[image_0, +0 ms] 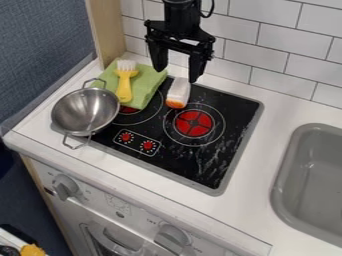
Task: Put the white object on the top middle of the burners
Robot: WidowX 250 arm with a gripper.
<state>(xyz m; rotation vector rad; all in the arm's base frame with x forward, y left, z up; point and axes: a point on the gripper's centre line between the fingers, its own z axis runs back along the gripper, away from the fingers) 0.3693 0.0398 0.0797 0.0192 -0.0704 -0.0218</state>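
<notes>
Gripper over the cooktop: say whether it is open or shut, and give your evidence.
Open: the gripper has its two fingers wide apart, with a gap visible between them.

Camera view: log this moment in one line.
gripper: open, above cooktop | white orange-ended object: toward back, between burners | two-handled metal pan: at left

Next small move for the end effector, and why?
Probably lift the end effector straight up, with no new grasp. Its fingers are spread open, and the white object already lies near the back edge of the stove, about between the left burner and right burner, which seems to match the goal.
</notes>
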